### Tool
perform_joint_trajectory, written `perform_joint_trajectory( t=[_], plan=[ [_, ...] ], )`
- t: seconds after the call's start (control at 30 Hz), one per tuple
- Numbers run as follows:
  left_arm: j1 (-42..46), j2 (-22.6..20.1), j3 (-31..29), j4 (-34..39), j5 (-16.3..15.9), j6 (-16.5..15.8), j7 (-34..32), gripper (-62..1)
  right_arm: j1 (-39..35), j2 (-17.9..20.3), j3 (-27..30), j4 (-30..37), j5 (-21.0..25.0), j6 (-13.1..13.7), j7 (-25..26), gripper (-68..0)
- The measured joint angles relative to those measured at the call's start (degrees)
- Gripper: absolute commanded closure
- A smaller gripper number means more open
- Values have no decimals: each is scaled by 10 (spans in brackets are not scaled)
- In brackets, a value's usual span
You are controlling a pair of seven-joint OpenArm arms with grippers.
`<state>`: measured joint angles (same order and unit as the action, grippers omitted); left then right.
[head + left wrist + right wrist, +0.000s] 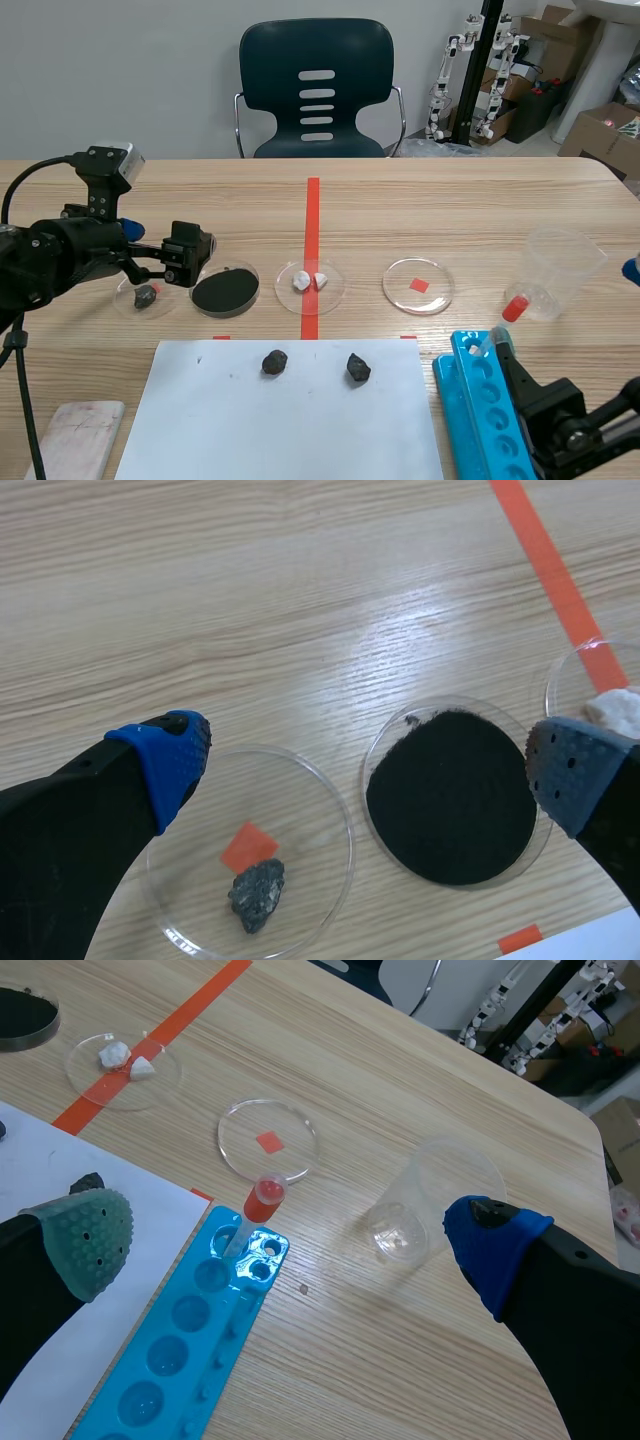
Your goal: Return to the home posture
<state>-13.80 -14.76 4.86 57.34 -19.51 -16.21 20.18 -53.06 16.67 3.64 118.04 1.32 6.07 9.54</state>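
Wood-grain table (pixel 450 210), rig low over it, nothing in hand.
My left gripper (pixel 365 765) hangs spread and empty above the clear petri dish (pixel 330 800) holding a grey stone (pixel 257 892); my right gripper (pixel 290 1235), fingers also wide apart, sits over the blue tube rack (pixel 190 1330). Nothing held, so I judge both free to pull back home.

Items counted on the wooden surface (pixel 450 215)
Four round clear plastic dishes (pixel 418 285), three dark grey rock lumps (pixel 275 362), two white chunks (pixel 301 282), one clear plastic cup (pixel 560 270), one blue plastic tube rack (pixel 485 410), one red-capped tube (pixel 513 308), one white paper sheet (pixel 280 425).
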Motion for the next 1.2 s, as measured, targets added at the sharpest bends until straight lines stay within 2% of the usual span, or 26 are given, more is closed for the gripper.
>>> perform_joint_trajectory(
  t=[0.13, 0.27, 0.47, 0.83, 1.0, 1.2],
  plan=[
    [10, -7, 0, 1, 0, -4, -45, -623, 0, 0, 0, 0, 0, 0, 0, -679],
    [47, -35, 0, 32, 0, -10, -59, -623, 0, 0, 0, 0, 0, 0, 0, -679],
    [122, -87, 0, 153, 0, -46, -107, -623, 0, 0, 0, 0, 0, 0, 0, -679],
    [314, -187, 0, 385, 0, -64, -216, -623, 0, 0, 0, 0, 0, 0, 0, -679],
    [390, -213, 0, 444, 0, -65, -240, -623, 0, 0, 0, 0, 0, 0, 0, -679],
    [466, -217, -23, 463, 0, -70, -273, -623, 0, 0, 0, 0, 0, 0, 0, -679]
  ],
)
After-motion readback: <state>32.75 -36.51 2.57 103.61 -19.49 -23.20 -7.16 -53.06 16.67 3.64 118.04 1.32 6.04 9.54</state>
